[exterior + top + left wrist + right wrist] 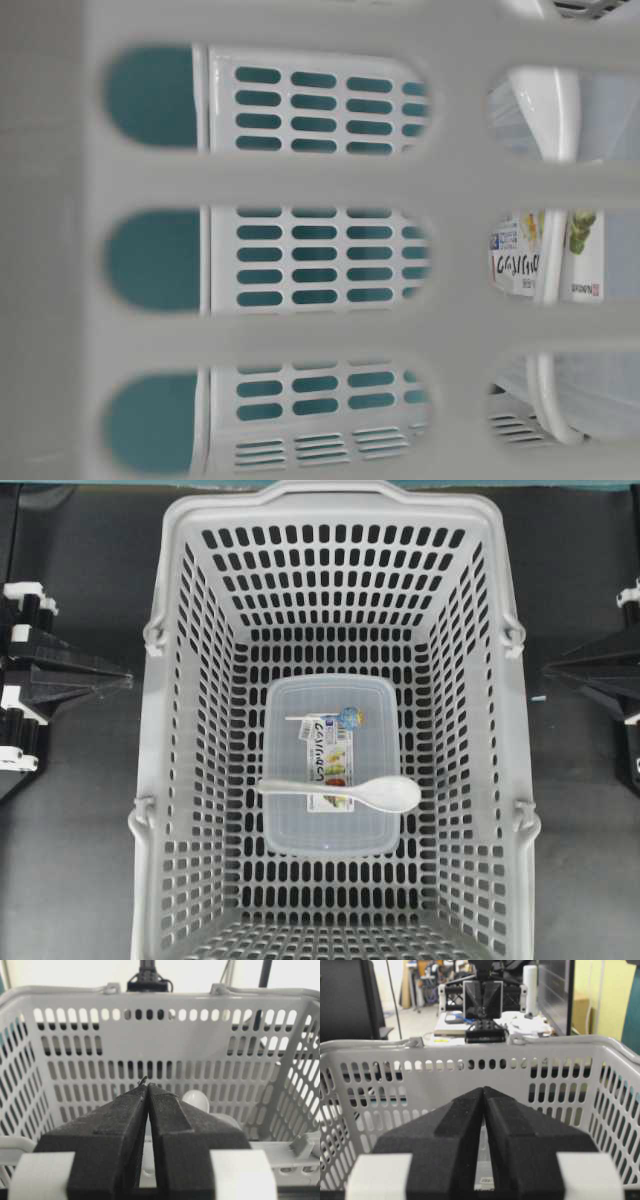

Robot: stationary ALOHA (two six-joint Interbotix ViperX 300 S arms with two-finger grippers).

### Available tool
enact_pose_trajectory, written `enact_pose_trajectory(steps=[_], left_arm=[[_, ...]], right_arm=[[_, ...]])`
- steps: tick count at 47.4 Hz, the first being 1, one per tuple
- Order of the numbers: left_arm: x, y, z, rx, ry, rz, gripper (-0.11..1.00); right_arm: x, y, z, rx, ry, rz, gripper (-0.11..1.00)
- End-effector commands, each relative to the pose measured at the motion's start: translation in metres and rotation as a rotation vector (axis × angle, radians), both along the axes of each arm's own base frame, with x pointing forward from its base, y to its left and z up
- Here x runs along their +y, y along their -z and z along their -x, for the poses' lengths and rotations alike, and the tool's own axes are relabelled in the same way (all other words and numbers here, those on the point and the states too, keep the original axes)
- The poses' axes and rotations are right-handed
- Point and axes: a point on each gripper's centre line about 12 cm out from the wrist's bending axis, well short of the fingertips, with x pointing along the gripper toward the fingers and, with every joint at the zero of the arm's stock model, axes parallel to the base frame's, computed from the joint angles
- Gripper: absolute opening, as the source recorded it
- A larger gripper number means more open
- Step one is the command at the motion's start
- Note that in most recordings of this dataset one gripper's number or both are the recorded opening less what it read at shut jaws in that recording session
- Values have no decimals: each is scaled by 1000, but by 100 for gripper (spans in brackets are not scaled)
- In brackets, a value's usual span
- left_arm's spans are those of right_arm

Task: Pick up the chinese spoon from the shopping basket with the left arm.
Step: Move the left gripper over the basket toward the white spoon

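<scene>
While both arms sit outside the shopping basket (500,730), the chinese spoon (345,792) lies inside it, resting flat across the lid of a clear lidded container (290,825) on the basket floor. Overhead view: the spoon's handle points toward the left wall and its bowl toward the right; it crosses the lower part of the container's printed label (330,765). The container sits roughly at the centre of the slotted floor, apart from all four walls. The basket stands on a dark bench (70,860).

Left wrist view: the left pincer (146,1085) is pressed together, its black tips meeting at a point just outside the near basket wall and above its rim. Part of the spoon's white bowl (196,1100) shows beyond the right finger.

Right wrist view: the right pincer (483,1091) is likewise pressed together, tips touching, and faces the basket (470,1070) from the opposite side; a strip of the label shows low between its fingers.

Table-level view: the near basket wall (300,185) fills the frame, out of focus; through its oval slots appear the far wall and, at right, the label (520,265) and a white curved edge that cannot be identified with certainty.
</scene>
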Motion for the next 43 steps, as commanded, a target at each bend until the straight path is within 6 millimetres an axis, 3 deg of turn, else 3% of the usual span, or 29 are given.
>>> enact_pose_trajectory(steps=[1, 5, 17, 30, 36, 43], left_arm=[[-2, -20, -8, 29, 12, -8, 6], [-1, -24, -16, 146, 6, 22, 0], [-7, -55, -49, 382, 16, 19, 0], [-21, -56, -118, 624, 42, -2, 0], [-28, -46, -150, 730, 50, -12, 0], [-38, -29, -181, 856, 61, -27, 0]], right_arm=[[-1, -6, -2, -15, 4, -6, 0], [-1, -3, -3, 11, 6, -9, 0], [-1, 3, -3, 66, 4, -48, 0], [-2, 9, -2, 116, 7, -79, 1], [-2, 8, -2, 113, 7, -79, 16], [-2, 8, -2, 113, 7, -80, 44]])
